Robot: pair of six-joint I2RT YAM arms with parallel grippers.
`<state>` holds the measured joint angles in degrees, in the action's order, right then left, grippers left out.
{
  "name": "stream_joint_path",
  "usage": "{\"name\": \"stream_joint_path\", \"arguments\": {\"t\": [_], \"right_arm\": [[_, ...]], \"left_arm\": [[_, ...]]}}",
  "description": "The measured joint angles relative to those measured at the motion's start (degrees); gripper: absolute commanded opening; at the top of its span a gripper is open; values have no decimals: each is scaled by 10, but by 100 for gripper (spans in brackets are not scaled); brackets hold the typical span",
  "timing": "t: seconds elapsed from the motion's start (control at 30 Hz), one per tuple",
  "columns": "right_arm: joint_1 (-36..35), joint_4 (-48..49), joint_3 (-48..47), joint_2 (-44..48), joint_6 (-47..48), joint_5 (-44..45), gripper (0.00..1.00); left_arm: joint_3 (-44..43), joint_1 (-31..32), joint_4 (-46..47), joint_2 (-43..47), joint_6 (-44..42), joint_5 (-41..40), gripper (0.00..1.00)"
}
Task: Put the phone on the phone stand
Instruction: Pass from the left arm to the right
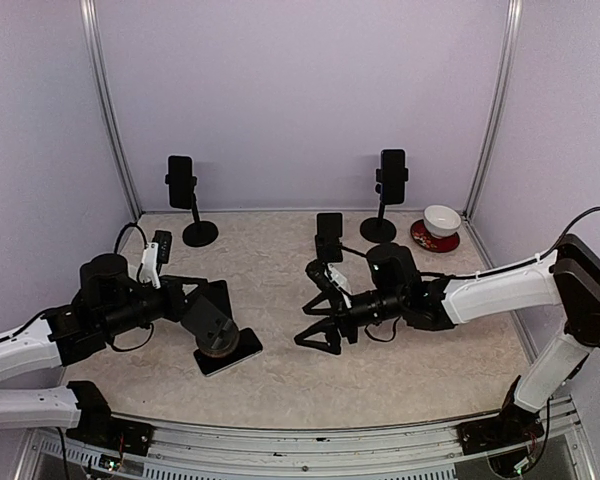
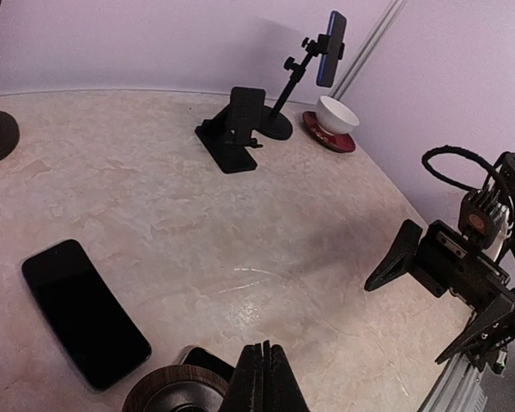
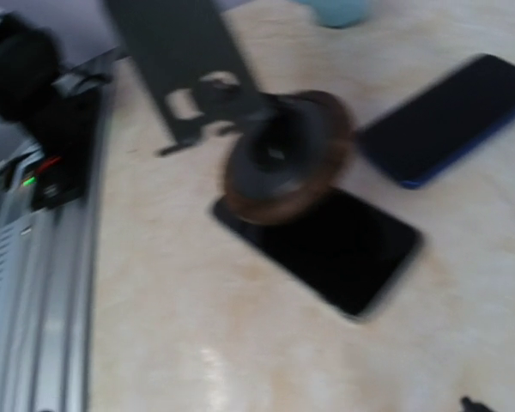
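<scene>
A phone stand with a round wood-rimmed base (image 1: pixel 217 340) (image 2: pixel 173 388) (image 3: pixel 279 159) is held tilted in the air above a black phone (image 1: pixel 243 350) (image 3: pixel 343 249) that lies flat on the table. A second, blue-edged phone (image 2: pixel 81 313) (image 3: pixel 455 116) lies flat just beyond the base. My left gripper (image 1: pixel 220 322) (image 2: pixel 263 365) is shut on the stand's thin plate, holding it up. To the right, my right gripper (image 1: pixel 306 305) (image 2: pixel 403 324) is open and faces the stand over a stretch of bare table. The right wrist view is blurred and shows only one fingertip (image 3: pixel 472 403).
At the back, two tall tripod holders carry phones, one left (image 1: pixel 183 185) and one right (image 1: pixel 391 175). A small black stand (image 1: pixel 329 237) (image 2: pixel 236 129) sits at the back centre. A white bowl on a red saucer (image 1: pixel 441 222) stands back right. Walls enclose three sides.
</scene>
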<state>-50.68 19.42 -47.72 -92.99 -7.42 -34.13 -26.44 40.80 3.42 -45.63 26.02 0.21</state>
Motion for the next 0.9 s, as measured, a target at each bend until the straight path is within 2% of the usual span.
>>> {"name": "stream_joint_path", "arguments": {"t": [0.3,0.6,0.9], "right_arm": [[-38,36,0,0,18,-59,100],[-39,112,23,0,-1,-103,95],[-45,167,27,-2,-25,-139,87]], "left_arm": [[-2,40,54,-20,0,72,0],[-23,132,111,-93,-3,84,0],[-40,172,163,-153,-2,84,0]]}}
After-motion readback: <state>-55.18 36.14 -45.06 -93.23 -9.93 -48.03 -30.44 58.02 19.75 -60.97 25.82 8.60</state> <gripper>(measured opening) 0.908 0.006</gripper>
